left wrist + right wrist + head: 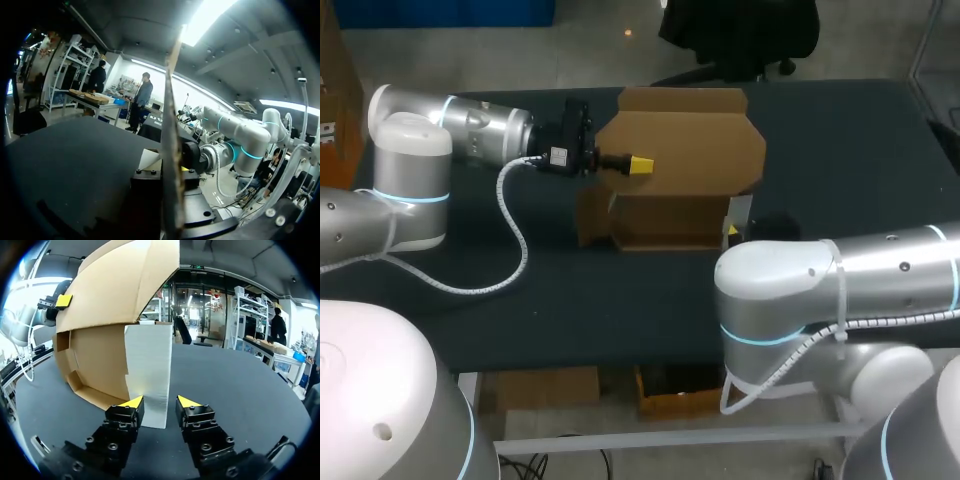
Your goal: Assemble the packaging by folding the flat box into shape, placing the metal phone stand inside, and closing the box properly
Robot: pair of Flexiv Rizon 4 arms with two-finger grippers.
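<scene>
Head view, box (pixel 665 222) lying crosswise (lid (pixel 685 135) up), left claw (pixel 640 163) gripping lid

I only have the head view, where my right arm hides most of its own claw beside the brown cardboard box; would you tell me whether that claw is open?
Observer: Yes, it is open. The right wrist view shows the right claw with its two yellow tips apart and nothing between them.
Operator: Thank you. What is directly ahead of it?
Observer: An upright white panel adjoining the brown cardboard box stands just ahead of the claw. It is mostly in front of the gap, not between the tips.
</scene>
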